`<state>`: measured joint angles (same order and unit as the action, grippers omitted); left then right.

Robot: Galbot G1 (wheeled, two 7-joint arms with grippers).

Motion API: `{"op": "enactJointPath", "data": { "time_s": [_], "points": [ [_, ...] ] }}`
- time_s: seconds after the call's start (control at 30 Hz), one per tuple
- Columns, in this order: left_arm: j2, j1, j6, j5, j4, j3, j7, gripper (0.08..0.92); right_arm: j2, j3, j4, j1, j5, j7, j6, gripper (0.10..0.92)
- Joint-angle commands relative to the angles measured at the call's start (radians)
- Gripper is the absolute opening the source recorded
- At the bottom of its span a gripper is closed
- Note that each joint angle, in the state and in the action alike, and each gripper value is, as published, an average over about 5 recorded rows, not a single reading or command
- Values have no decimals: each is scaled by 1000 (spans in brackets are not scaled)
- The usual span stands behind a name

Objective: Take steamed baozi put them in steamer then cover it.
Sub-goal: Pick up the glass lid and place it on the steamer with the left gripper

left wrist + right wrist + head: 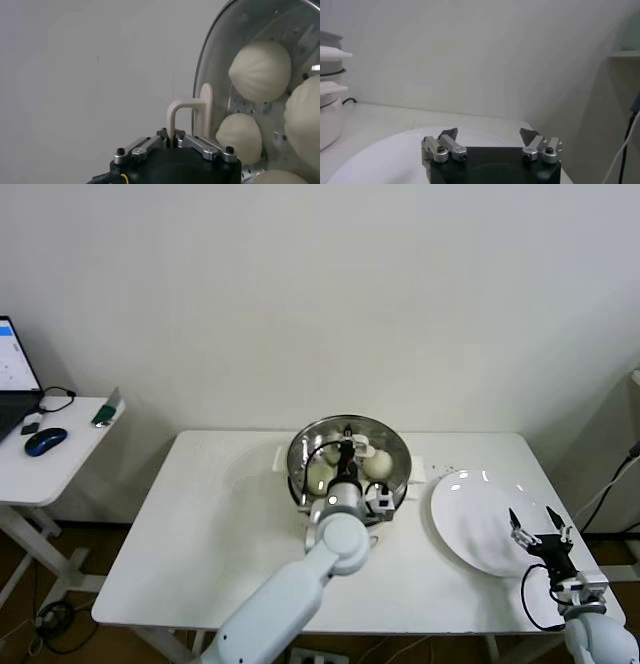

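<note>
My left claw (172,141) pinches the cover (348,458) by its bar handle (190,117) over the steamer (300,484) — glass, heavy, fragile. Right claw (538,523) spread, idle.

Desk (200,524): steamer (395,446) at centre rear, baozi (378,464) inside it. Cover (300,474) over the steamer, level; its handle (187,117) is clamped in the left hand (346,452), which reaches in from the front. Plate (470,519) right of the steamer, just beside it. Right hand (540,529) above the plate's near right edge, spread apart. Side table (60,459) left of the desk, carrying a mouse (45,440).
</note>
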<state>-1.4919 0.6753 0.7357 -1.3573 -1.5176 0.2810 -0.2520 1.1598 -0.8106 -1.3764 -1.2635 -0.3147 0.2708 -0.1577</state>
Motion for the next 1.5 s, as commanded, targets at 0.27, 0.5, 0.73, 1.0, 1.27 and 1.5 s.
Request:
{"op": "enactJointPath", "data": {
  "time_s": [0.27, 0.5, 0.73, 1.0, 1.27, 1.5],
  "points": [
    [8, 7, 50, -9, 6, 9, 12, 150, 5, -5, 1, 1, 3, 3, -1, 823],
    [22, 17, 50, 9, -39, 10, 9, 242, 4, -3, -10, 3, 4, 2, 22, 823],
    [71, 41, 50, 42, -148, 11, 1, 441, -4, 0, -38, 4, 18, -7, 90, 823],
    [157, 113, 50, 86, -319, -5, -9, 683, -12, 8, -65, 6, 18, -1, 153, 823],
    [246, 213, 50, 161, -478, -46, 45, 820, -15, 23, -74, 16, 18, -5, 164, 823],
    [317, 310, -63, 491, -577, -260, 251, 823, -14, 34, -96, 11, 21, 0, 155, 823]
  ]
}}
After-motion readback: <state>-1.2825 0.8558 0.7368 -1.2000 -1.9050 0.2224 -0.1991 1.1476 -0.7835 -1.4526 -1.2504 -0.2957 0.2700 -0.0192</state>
